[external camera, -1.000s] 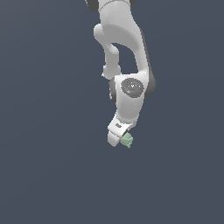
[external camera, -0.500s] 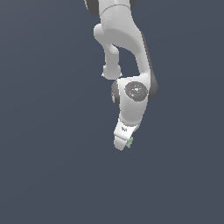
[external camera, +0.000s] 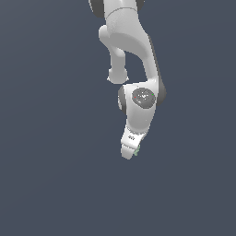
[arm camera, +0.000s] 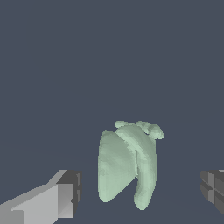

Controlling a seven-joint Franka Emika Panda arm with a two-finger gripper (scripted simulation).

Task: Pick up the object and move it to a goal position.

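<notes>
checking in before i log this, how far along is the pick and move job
Done: the tool is lined up around the mint-green object, one finger on each side. In hand: the grasp itself; the jaws are open, with gaps to the object on both sides. Left: closing, lifting and carrying it to the goal, which neither view shows.

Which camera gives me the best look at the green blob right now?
The wrist view. There the green blob shows whole, lumpy with a little nub, lying between the open fingers of the end effector with gaps on both sides. In the exterior view the end effector covers it, leaving only a green sliver at its edge.
</notes>
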